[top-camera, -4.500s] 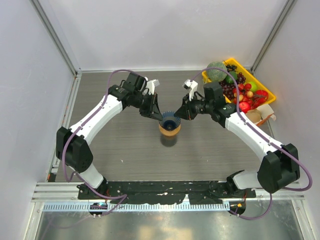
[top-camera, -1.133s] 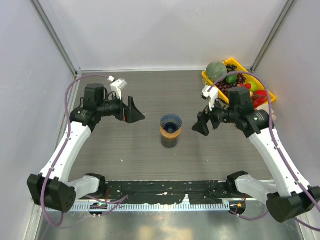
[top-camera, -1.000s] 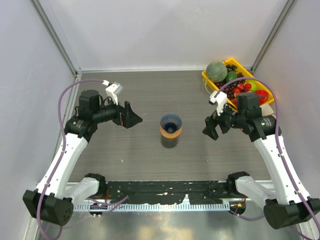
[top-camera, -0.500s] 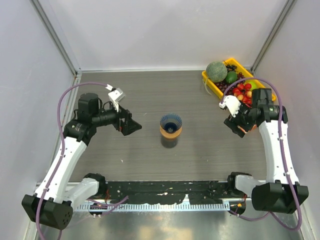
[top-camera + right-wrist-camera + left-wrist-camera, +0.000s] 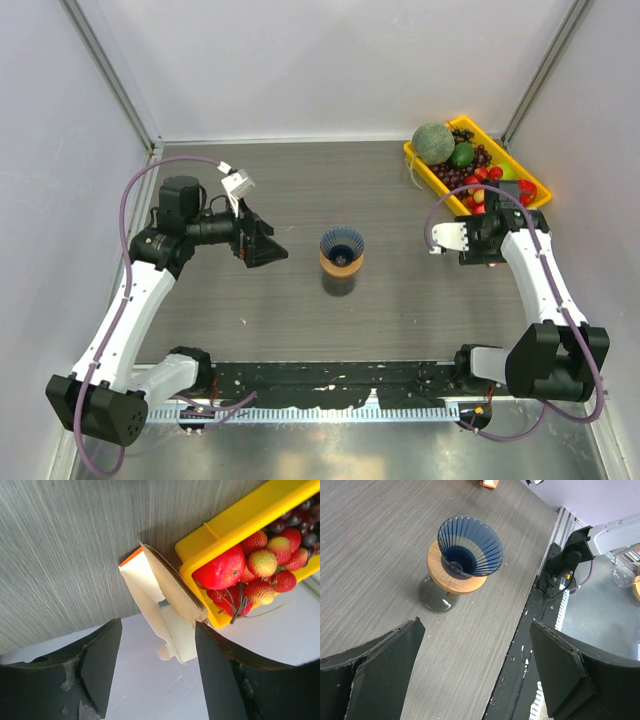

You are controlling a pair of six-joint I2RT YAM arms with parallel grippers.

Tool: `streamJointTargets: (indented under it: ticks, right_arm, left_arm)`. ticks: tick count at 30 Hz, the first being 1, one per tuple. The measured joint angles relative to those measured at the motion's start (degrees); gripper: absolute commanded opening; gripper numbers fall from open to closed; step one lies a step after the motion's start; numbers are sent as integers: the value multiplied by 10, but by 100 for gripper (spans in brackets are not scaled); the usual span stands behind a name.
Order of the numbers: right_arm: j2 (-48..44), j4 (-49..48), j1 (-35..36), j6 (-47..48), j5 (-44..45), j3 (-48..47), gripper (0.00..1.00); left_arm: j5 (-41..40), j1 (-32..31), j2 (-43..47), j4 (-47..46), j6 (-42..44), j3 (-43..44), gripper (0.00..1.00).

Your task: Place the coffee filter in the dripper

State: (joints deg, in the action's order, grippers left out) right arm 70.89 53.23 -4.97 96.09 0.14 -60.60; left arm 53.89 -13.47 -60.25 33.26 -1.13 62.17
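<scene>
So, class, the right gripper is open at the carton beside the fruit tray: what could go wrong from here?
1. The coffee filter sits packed in a carton beside the yellow tray; the right gripper may pinch several, or the carton.
2. The dripper perches on a narrow stand; a nudge could topple it.

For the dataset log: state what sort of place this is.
Probably a robot lab cell, not a kitchen: plain panel walls on metal framing enclose a wood-grain table, with a dripper and a yellow tray of fruit as props.
</scene>
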Motion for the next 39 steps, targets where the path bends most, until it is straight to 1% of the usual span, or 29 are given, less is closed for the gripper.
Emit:
streamJointTargets:
  ticks: [2,4,8,15,23,27,30,31,32,33,38,39]
  right_arm:
    - [5,0,0,50,5,7,67]
    - [13,-9,0,88,7,7,70]
    - [45,-12,0,138,8,-4,72]
    - [97,-3,0,166,12,-37,71]
    - [141,-2,0,172,34,-52,64]
    - [157,-5,0,174,42,-55,60]
    - [162,-6,0,175,49,-55,54]
    - [163,-8,0,175,51,-55,49]
    - [163,-10,0,176,52,-55,48]
    - [163,-12,0,176,54,-55,43]
    - [169,-21,0,177,62,-55,31]
    - [169,-24,0,177,63,-55,24]
  left_arm:
    - [5,0,0,0,-3,1,99]
    - [9,0,0,1,-4,1,99]
    - [20,0,-4,3,-3,1,99]
    - [32,0,-13,9,-3,1,99]
    - [34,0,-14,14,-1,4,99]
    - [34,0,-17,17,1,5,99]
    - [37,0,-24,20,1,7,99]
    - [37,0,-26,21,1,7,99]
    - [38,0,-29,23,0,7,99]
    - [38,0,-30,23,0,7,99]
    - [38,0,-34,28,0,8,99]
    - [38,0,-35,29,0,8,99]
